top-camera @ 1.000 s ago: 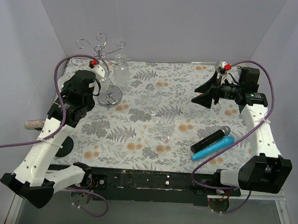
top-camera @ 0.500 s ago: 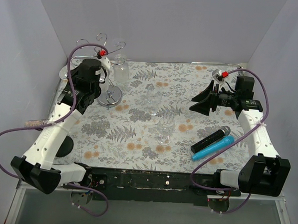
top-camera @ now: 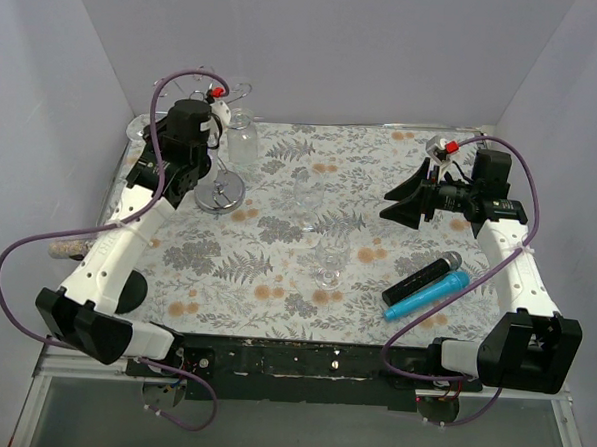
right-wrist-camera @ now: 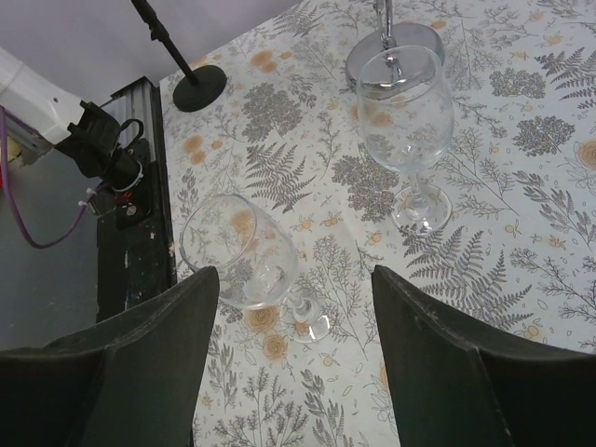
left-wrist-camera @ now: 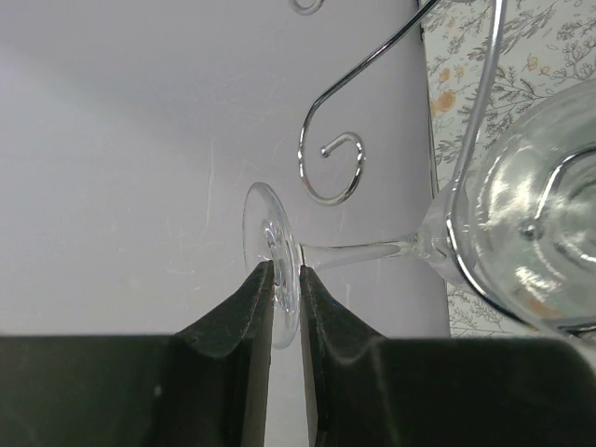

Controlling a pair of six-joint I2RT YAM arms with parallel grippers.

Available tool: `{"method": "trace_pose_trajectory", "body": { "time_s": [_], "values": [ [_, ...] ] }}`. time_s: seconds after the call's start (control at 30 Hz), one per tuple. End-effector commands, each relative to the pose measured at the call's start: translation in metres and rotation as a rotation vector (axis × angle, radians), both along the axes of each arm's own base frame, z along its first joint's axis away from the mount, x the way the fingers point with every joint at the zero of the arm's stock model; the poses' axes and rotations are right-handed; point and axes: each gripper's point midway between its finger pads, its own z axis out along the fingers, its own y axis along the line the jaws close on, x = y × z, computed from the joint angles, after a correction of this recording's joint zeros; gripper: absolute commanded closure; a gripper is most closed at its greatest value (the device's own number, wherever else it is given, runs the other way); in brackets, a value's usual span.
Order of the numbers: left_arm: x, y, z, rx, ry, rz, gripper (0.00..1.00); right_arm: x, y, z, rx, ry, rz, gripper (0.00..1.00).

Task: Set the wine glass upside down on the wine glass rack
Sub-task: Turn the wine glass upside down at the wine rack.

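My left gripper [left-wrist-camera: 286,270] is shut on the round foot of a clear wine glass [left-wrist-camera: 270,244]. Its stem runs right to the bowl [left-wrist-camera: 526,209]. A curled arm of the silver wine glass rack [left-wrist-camera: 331,166] hangs just above the foot, and another rack wire crosses the bowl. From above, the left gripper [top-camera: 218,101] is up at the rack's top, the bowl [top-camera: 242,138] is beside it, and the rack's round base [top-camera: 221,192] is below. My right gripper [top-camera: 404,199] hovers open over the table's right side, holding nothing.
Two more wine glasses stand mid-table [top-camera: 308,194] [top-camera: 326,263], also seen under the right gripper [right-wrist-camera: 406,112] [right-wrist-camera: 244,250]. A black microphone [top-camera: 422,277] and a blue one [top-camera: 427,295] lie front right. A black round stand [top-camera: 125,295] sits front left. Walls close the back and sides.
The left arm has risen and swung toward the back, carrying the glass's foot up to the rack's curled arms. The right arm shifted slightly, then stayed still.
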Motion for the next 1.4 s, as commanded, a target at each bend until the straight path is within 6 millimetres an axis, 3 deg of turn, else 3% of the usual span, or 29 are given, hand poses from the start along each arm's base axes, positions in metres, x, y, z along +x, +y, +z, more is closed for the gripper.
{"method": "trace_pose_trajectory", "body": {
  "time_s": [0.0, 0.6, 1.37],
  "values": [
    [0.003, 0.001, 0.025, -0.019, -0.075, -0.006, 1.0, 0.0, -0.001, 0.007, -0.003, -0.035, -0.011, 0.26],
    [0.026, -0.019, 0.029, -0.028, -0.088, -0.057, 1.0, 0.003, -0.003, 0.003, -0.008, -0.025, -0.022, 0.26],
    [0.061, -0.022, 0.034, 0.02, -0.106, -0.037, 1.0, 0.001, -0.006, 0.004, 0.011, -0.013, -0.015, 0.26]
  ]
}}
